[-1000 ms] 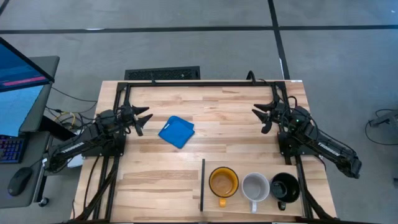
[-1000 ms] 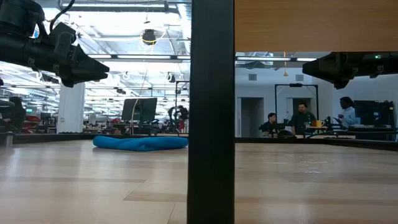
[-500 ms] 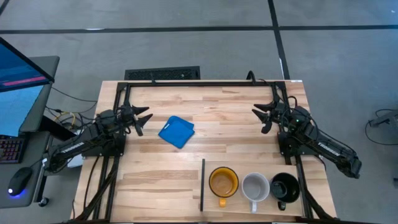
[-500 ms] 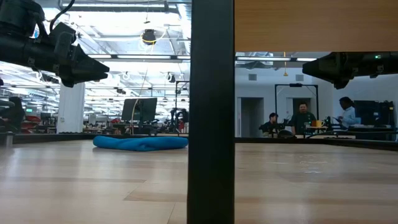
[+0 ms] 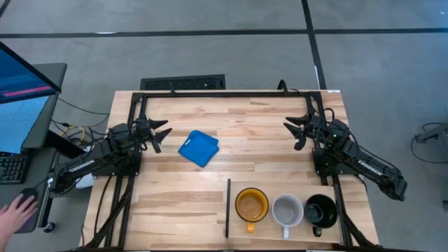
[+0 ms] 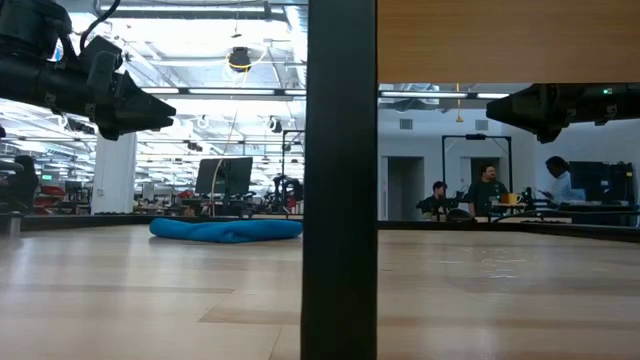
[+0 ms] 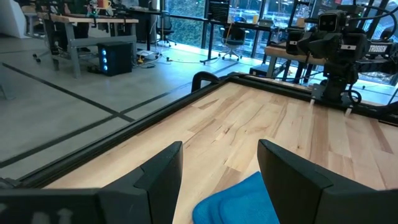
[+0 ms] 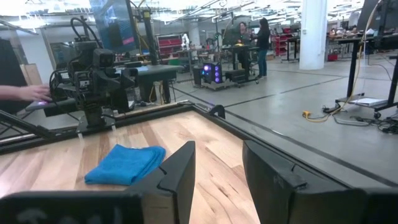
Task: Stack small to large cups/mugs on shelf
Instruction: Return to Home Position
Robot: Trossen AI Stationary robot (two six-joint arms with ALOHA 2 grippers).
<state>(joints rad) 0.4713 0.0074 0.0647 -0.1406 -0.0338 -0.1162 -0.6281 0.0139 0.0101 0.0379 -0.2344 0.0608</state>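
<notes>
Three mugs stand upright on their bases in a row on the shelf (image 5: 280,187) at the near right. They are an amber one (image 5: 251,204), a grey-white one (image 5: 287,209) and a black one (image 5: 321,209), all with handles toward the near edge. A thin black divider (image 5: 228,208) bounds the shelf on its left. My left gripper (image 5: 162,133) hovers open at the table's left, pointing level toward the middle. My right gripper (image 5: 292,133) hovers open at the right, facing it. Both are far from the mugs, with nothing between their fingers (image 7: 163,177) (image 8: 177,171).
A folded blue cloth (image 5: 199,148) lies flat between the two grippers, nearer the left one. A black frame (image 5: 231,93) runs along the table's far edge and sides. In the low view the divider (image 6: 340,180) blocks the centre. A person's hand (image 5: 12,212) rests beside the table's left.
Both arms have kept still. A person's hand has come onto the mouse on the desk left of the table.
</notes>
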